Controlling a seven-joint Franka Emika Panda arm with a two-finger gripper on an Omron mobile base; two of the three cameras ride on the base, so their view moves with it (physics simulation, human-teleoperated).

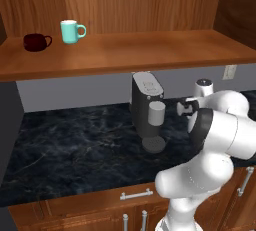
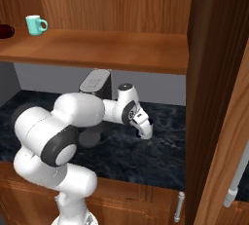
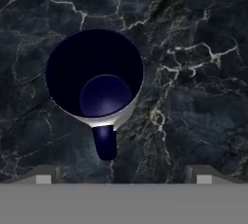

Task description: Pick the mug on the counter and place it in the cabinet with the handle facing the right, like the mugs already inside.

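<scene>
Fingertips [image 3: 43,175] of the tool [image 3: 121,178] number two and stand wide apart at the bottom of the hand view, clamped on nothing. One grey mug [image 3: 97,80] stands upright on the black worktop [image 3: 193,97] directly beneath the tool, its navy handle [image 3: 104,143] pointing toward the fingertips. One coffee machine [image 1: 147,110] stands on the worktop. On the cabinet [image 1: 150,50] shelf board stand two mugs: one teal mug [image 1: 71,31] and one maroon cup [image 1: 36,42], near each other, apart.
</scene>
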